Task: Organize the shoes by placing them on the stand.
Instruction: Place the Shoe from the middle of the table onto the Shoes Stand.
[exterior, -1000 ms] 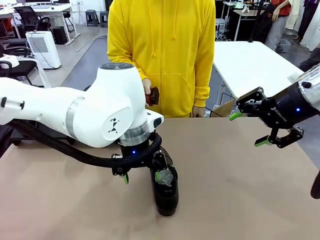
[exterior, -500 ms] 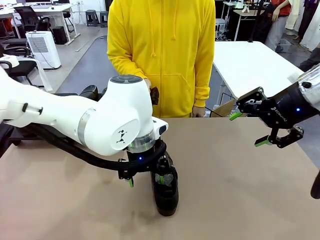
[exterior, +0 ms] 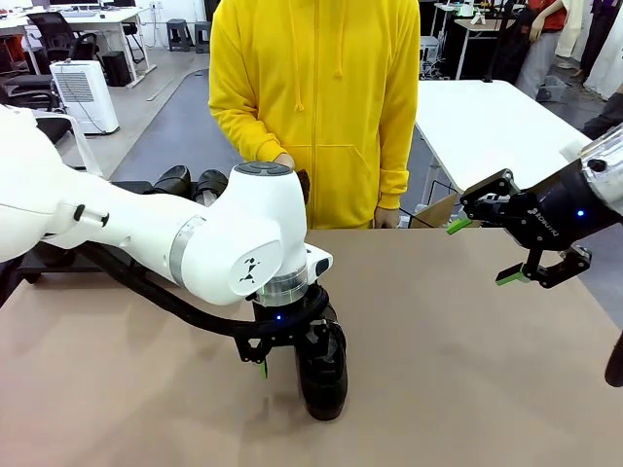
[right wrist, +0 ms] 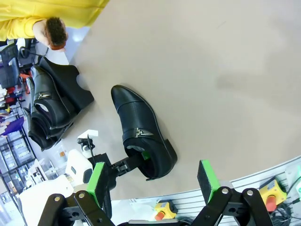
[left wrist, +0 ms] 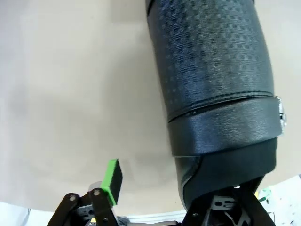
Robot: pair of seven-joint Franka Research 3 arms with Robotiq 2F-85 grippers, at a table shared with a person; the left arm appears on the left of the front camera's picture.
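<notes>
Beige tabletop (exterior: 467, 350) spans the foreground of a bright workshop, with a person in a yellow hoodie (exterior: 316, 97) standing at its far edge.

At far left, on the table's far corner, the low black stand (right wrist: 70, 82) already carries shoes; the tops of two of these racked shoes (exterior: 190, 181) now show above the left arm, where a second ago the arm hid them.

Left of centre, the white left arm has swung rightward and lower than before. Its left gripper (exterior: 292, 355) sits down over the heel end of a glossy black shoe (exterior: 321, 375) lying on the table, one green-padded finger (left wrist: 112, 176) outside the shoe, the other down inside the opening. The jaws have drawn partly together around the shoe's side; whether they already clamp it cannot be told.

The person's hand holds a small brown brush (right wrist: 56, 32) at waist height.

At right, the right gripper (exterior: 477, 251) hangs above the table, unmoved, its jaws wide apart and empty.
</notes>
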